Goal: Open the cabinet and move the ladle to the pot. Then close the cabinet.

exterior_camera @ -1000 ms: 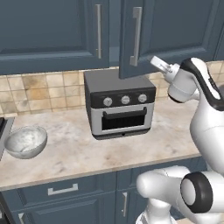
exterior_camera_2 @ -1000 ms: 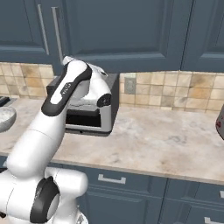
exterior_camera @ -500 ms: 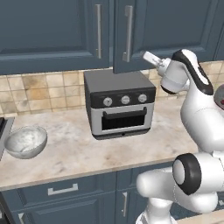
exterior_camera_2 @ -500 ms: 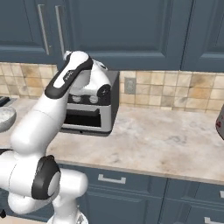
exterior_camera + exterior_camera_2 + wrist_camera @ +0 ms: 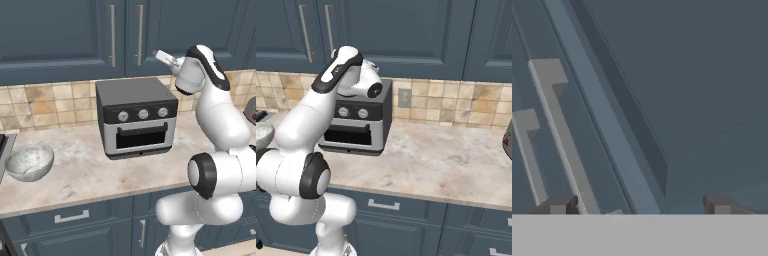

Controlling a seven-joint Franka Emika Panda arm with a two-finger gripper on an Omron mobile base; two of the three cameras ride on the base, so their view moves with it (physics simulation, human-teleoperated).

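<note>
The cabinet (image 5: pixel 75 35) is a dark slate-blue wall cabinet over the counter, and both its doors stand flush. Its two long silver bar handles (image 5: pixel 140 34) hang side by side. My gripper (image 5: pixel 157 54) points up and left at the lower part of the right door, just right of that handle and touching nothing. In the hand view the gripper (image 5: pixel 639 205) is open, with the right door's handle (image 5: pixel 559 135) just inside the left fingertip (image 5: pixel 559 205). The ladle is out of view. A grey round vessel (image 5: pixel 251 111) is cut off at the right edge; I cannot tell if it is the pot.
A grey toaster oven (image 5: pixel 136 120) stands on the marble counter (image 5: pixel 75 175) right under the gripper. A glass bowl (image 5: pixel 29 161) sits at the left beside a stove edge. Blue drawer fronts (image 5: pixel 70 217) run below the counter. My arm (image 5: pixel 321 95) hides part of the oven.
The right cabinet door has swung in from ajar to flush with the left one. My gripper moved left and up along with it and its fingers spread slightly wider.
</note>
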